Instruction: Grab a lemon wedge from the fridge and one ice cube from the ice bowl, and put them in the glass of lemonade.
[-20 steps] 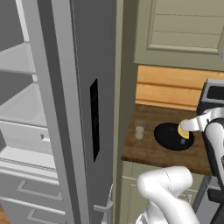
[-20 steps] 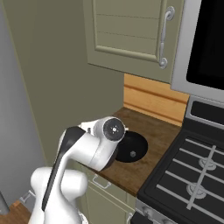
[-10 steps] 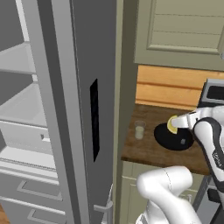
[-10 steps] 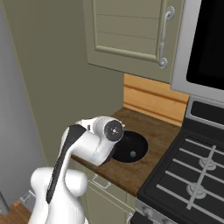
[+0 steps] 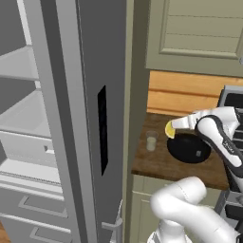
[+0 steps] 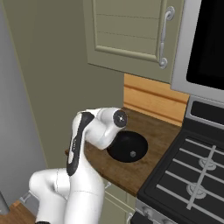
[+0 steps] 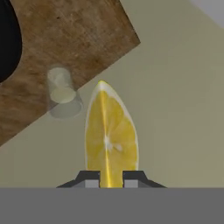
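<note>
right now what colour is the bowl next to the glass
All black, seen best in the right base view: the ice bowl.

No legible text, labels or numbers on anything.

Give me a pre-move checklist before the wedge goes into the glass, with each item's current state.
1. Lemon wedge clamped in the gripper: ok, the finger tips pinch its base.
2. Wedge above the glass of lemonade: not ok, the left base view shows it to the right of the glass, by the ice bowl.
3. Glass upright on the counter: ok.
4. Glass mouth unobstructed: ok.
5. Ice cube collected: not ok, one pale piece lies in the bowl.
6. Fridge door closed: not ok.
</note>
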